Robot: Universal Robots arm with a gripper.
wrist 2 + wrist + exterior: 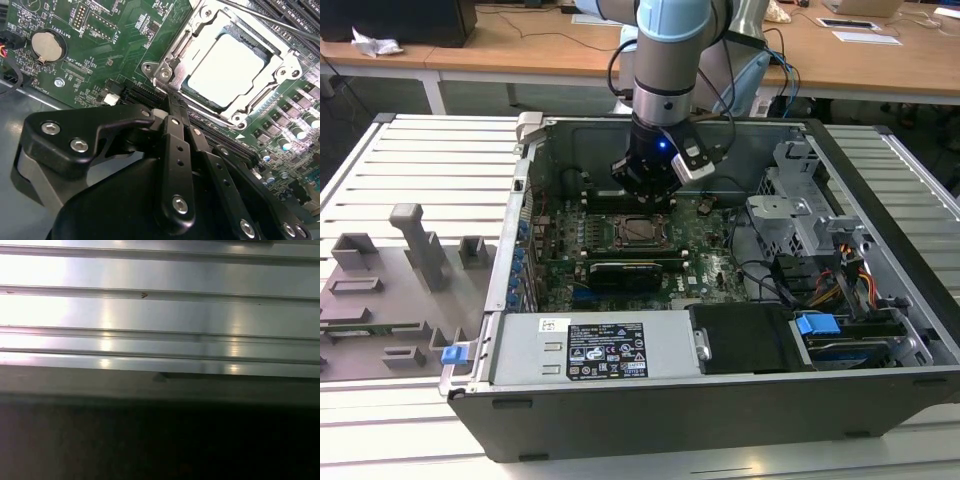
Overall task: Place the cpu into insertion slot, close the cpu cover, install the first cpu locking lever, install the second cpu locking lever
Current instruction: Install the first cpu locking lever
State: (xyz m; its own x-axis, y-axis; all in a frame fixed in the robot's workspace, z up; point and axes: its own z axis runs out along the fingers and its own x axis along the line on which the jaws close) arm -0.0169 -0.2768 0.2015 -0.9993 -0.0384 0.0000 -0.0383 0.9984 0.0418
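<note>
While my tool (645, 185) hangs inside the open computer case (880, 250), it sits just above the far edge of the insertion slot (642, 230) on the green motherboard (710, 265). In the second wrist view my tool (172, 107) has its black fingers (176, 150) pressed together, with nothing between them, their tips right at the corner of the socket frame. The cpu (226, 67) lies flat in the slot, its pale metal top showing through the window of the cpu cover (235, 117), which lies down over it. A thin lever (260, 19) runs along one side of the cover; whether it is latched I cannot tell, as that end is hard to make out. A round coin battery (46, 46) sits well apart. The first wrist view shows ribbed metal tabletop (160, 310).
</note>
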